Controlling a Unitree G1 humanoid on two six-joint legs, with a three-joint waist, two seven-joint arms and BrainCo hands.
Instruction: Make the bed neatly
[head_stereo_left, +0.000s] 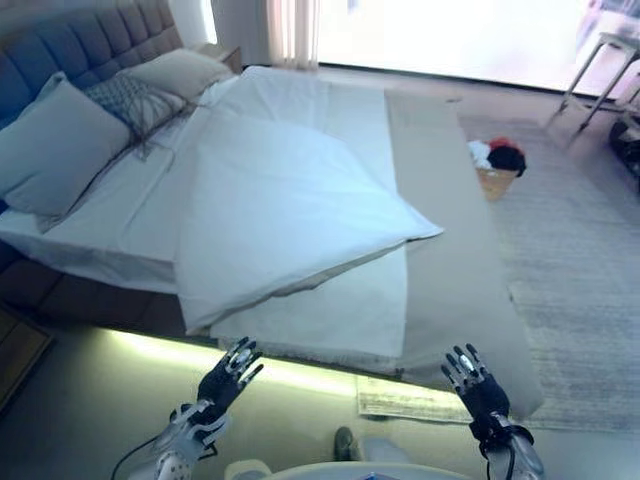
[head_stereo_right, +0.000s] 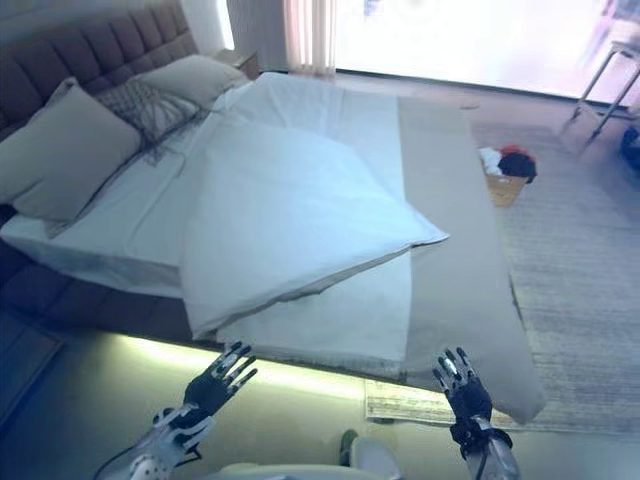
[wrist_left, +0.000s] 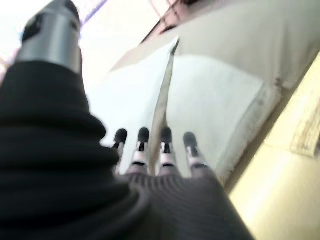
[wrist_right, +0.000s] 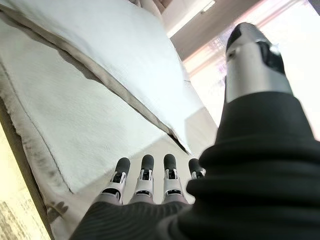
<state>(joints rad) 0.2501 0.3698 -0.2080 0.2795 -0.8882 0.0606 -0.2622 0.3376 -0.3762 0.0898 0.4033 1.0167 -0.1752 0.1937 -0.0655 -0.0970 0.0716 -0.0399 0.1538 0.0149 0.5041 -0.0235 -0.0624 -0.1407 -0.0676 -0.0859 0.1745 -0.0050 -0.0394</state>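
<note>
Across the bed (head_stereo_left: 120, 235) the duvet (head_stereo_left: 290, 200) lies skewed, one corner folded over. Left robot hand (head_stereo_left: 228, 378) and right robot hand (head_stereo_left: 474, 382) hover released, short of its edge. Grabbing only the folded flap could drag it further askew.

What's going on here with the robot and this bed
The robot stands at the side of the bed, both arms raised toward it. Its left hand and right hand are open and hold nothing, short of the bedding. The white duvet lies folded back at an angle, one corner pointing across the beige bedspread, so the bed is not yet made. Pillows rest against the headboard, and a laundry basket sits on the rug beyond.
</note>
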